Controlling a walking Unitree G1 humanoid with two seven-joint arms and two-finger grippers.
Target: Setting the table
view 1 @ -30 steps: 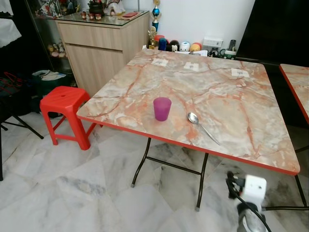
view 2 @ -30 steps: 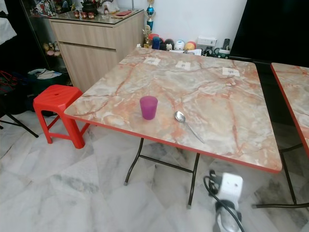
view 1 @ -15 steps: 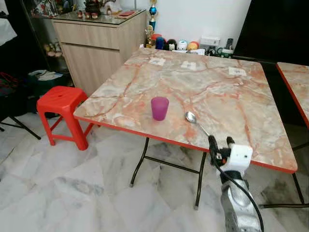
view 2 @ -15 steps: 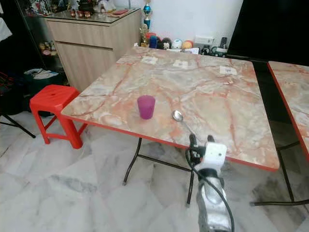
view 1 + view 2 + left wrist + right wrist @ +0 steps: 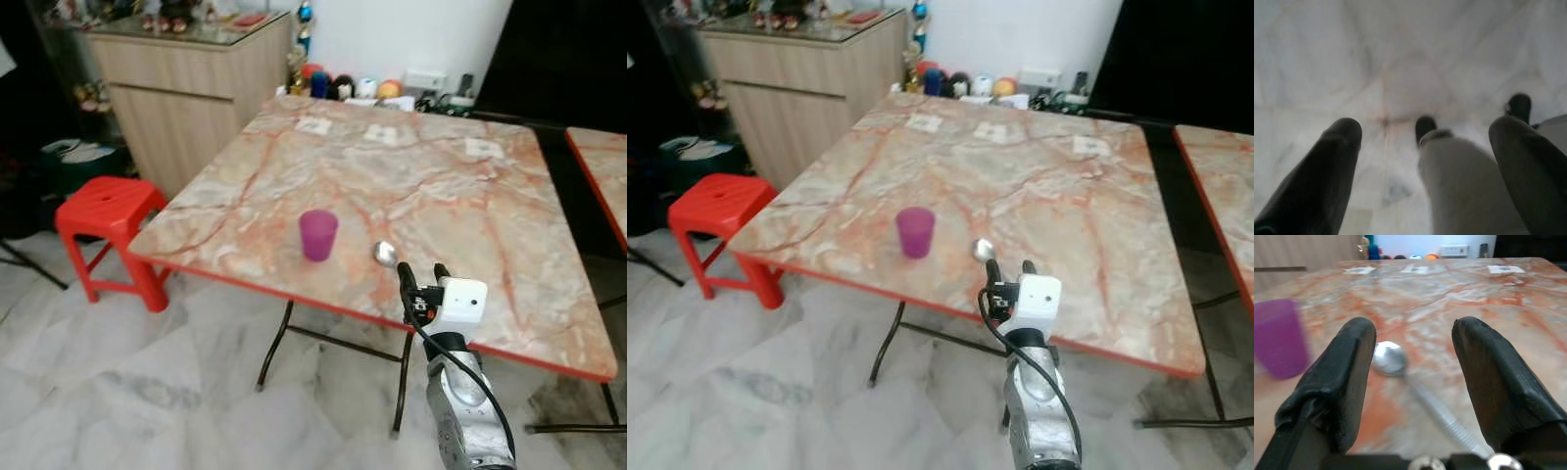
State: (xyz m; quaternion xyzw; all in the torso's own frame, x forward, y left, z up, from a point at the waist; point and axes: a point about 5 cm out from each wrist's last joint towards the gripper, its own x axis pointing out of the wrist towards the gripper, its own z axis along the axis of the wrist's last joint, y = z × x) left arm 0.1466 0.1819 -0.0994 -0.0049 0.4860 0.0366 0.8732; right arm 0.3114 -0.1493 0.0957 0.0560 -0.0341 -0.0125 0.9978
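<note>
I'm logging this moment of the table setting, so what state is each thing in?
Purple cup: upright on the table, untouched.
Spoon: flat on the table beside the cup, bowl away from the right gripper, not gripped.
Right gripper: open, raised at the table's near edge, fingers either side of the spoon's line.
Left gripper: open, idle above the floor.
Red stool: upright beside the table.

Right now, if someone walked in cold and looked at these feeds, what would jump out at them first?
The marbled table with the red rim dominates, with a purple cup standing near its front edge and a spoon lying just to the cup's right. The right pincer is raised at the table's front edge, fingers open, lined up on the spoon. A red stool stands off the table's left corner.
</note>
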